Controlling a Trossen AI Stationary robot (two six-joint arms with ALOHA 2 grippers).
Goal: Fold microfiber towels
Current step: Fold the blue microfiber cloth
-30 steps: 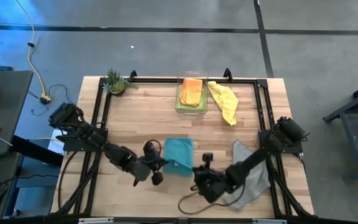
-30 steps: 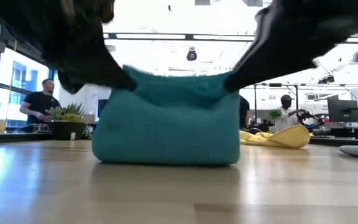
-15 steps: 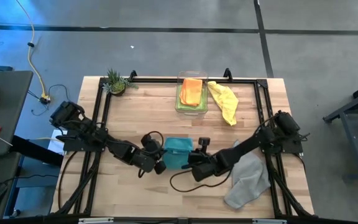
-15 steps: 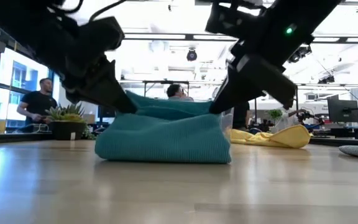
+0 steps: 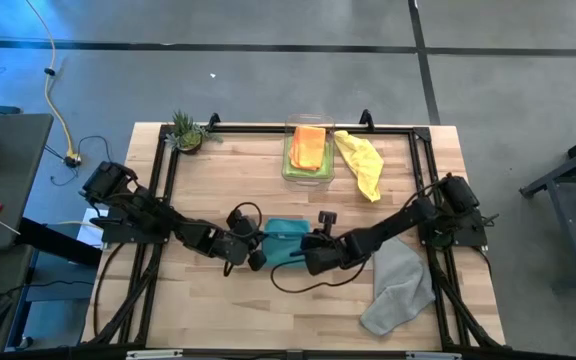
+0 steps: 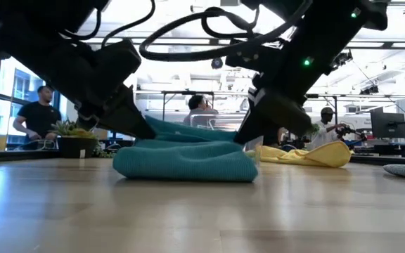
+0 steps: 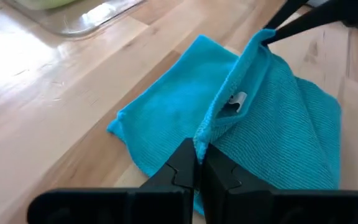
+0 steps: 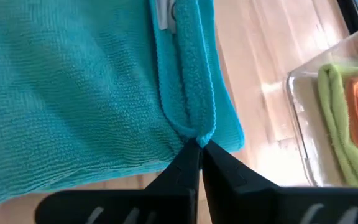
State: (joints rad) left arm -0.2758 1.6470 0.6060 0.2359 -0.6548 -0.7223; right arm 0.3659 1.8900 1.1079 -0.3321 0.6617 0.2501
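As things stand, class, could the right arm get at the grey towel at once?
Probably not. The right claw is shut on the teal towel, as is the left claw. The grey towel lies uncovered beside the right arm, but the claw must let go first.

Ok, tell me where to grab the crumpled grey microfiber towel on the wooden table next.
Take the grey microfiber towel by the narrow corner nearest the table's middle, coming from above with the right gripper. It lies flat and rumpled, so probably only an edge pinches; that corner points toward the arms.
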